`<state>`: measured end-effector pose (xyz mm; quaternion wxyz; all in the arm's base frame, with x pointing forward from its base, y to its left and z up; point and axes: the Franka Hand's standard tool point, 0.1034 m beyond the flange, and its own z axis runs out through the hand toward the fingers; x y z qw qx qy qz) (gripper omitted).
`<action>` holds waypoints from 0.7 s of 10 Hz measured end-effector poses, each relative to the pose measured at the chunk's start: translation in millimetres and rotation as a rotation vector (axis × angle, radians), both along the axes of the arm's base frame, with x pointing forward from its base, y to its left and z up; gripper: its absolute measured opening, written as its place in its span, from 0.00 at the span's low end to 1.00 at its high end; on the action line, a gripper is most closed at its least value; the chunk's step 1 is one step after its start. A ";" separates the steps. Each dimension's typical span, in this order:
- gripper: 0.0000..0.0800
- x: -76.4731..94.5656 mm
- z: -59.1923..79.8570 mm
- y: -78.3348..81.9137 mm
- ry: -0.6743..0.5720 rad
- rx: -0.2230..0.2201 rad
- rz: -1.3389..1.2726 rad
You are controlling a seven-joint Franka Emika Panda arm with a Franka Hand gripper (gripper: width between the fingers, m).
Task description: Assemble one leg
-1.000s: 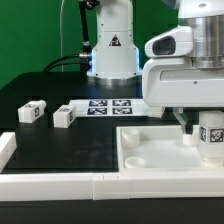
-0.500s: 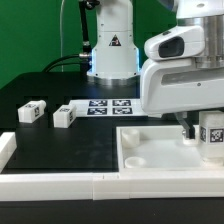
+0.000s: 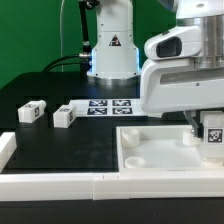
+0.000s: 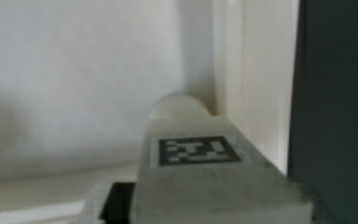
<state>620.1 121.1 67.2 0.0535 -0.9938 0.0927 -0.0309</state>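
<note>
My gripper [image 3: 204, 124] is shut on a leg [image 3: 212, 134], a small white block with a black-and-white tag. It holds the leg upright over the near right corner of the white panel [image 3: 150, 158], which has raised rims. I cannot tell if the leg touches the panel floor. In the wrist view the leg [image 4: 197, 150] fills the space between my gripper's [image 4: 202, 206] jaws, close to the panel's rim wall [image 4: 256, 70]. Two more legs [image 3: 31, 112] [image 3: 65, 116] lie on the black table at the exterior view's left.
The marker board [image 3: 105, 106] lies behind the two loose legs. The robot base [image 3: 112, 50] stands at the back. A white rail [image 3: 60, 184] runs along the table's front edge, with a white corner piece [image 3: 5, 150] at the exterior view's left.
My gripper and the leg have stayed in about the same place. The loose legs and the panel have not moved.
</note>
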 end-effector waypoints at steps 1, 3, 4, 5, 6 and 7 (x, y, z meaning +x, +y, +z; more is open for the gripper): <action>0.36 2.8 -0.2 -3.4 0.015 0.018 -0.179; 0.36 4.8 0.2 -5.3 0.051 0.043 -0.473; 0.36 4.4 -0.4 -4.5 0.062 0.050 -0.568; 0.36 3.7 -0.9 -1.6 0.078 0.060 -0.715; 0.36 3.6 -1.0 0.2 0.090 0.068 -0.844; 0.36 3.4 -1.0 0.8 0.097 0.071 -0.915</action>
